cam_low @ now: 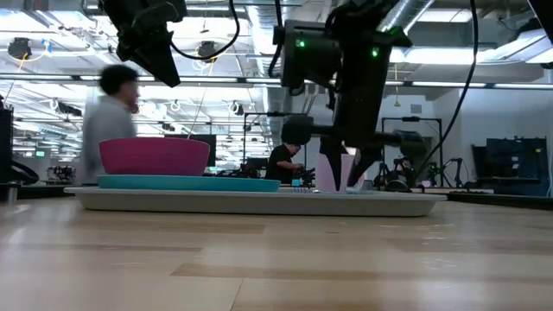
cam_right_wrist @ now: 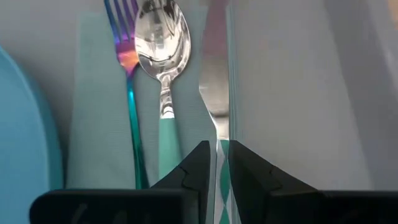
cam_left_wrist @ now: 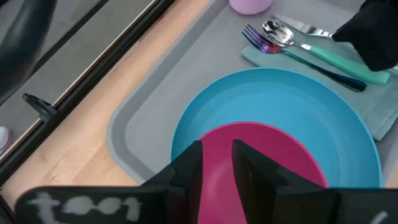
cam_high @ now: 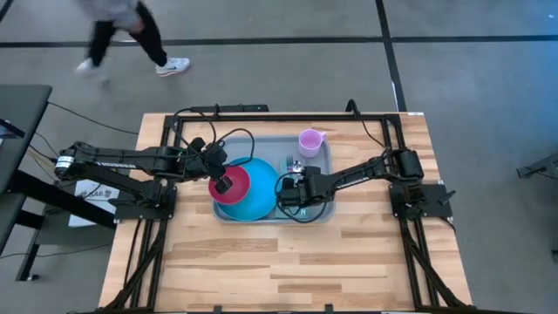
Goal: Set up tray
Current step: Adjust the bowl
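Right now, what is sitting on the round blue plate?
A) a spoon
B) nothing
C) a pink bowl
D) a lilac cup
C: a pink bowl sits on the blue plate, while the lilac cup and the spoon are elsewhere on the tray.

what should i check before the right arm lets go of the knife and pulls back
1. Knife on the napkin, beside the spoon: ok, it lies at the napkin's edge.
2. Right gripper released: cannot tell, its fingers stand close around the knife's teal handle.
3. Fork and spoon undisturbed: ok, they lie side by side and parallel.
4. Plate and pink bowl seated on the tray: ok, bowl on plate, plate inside the rim.
5. Left gripper clear of the right arm: ok, it is over the bowl, apart from the cutlery.
6. Purple cup clear of the retreat path: ok, it stands at the tray's far corner.
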You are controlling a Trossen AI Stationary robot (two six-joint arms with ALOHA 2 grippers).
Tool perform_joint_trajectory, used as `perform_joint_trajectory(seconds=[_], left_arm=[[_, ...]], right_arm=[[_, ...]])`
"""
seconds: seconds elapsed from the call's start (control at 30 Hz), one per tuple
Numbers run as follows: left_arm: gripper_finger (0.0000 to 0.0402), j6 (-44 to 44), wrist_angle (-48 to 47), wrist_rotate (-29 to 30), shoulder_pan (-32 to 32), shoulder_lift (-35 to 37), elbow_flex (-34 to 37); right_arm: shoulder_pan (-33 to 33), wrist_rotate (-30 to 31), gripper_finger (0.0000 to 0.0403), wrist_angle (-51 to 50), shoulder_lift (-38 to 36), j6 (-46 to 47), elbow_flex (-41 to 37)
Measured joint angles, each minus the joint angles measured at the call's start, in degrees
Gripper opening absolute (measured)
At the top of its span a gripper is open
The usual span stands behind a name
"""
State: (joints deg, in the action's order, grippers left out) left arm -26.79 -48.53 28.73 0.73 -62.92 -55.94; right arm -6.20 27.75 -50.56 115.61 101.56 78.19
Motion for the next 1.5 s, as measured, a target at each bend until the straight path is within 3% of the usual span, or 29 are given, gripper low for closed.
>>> perform_joint_trajectory(seconds=[0.47,0.77,1.27,1.5], left_arm=[[0.0077,0.0,0.0,0.0,0.0,0.0,0.0],[0.0077,0.0,0.0,0.0,0.0,0.0,0.0],[0.0077,0.0,0.0,0.0,0.0,0.0,0.0],[0.0077,0.0,0.0,0.0,0.0,0.0,0.0]], right_arm=[[0.2,-0.4,0.0072,4.5,-0.4,-1.1,-2.8],[-0.6,3.2,0.0072,4.6,-2.2,-2.2,-2.7],[-5.4,5.8,0.0072,-2.2,-5.8,-2.2,-2.7],[-11.3,13.9,0.0072,-7.3,-12.2,-2.1,-2.7]])
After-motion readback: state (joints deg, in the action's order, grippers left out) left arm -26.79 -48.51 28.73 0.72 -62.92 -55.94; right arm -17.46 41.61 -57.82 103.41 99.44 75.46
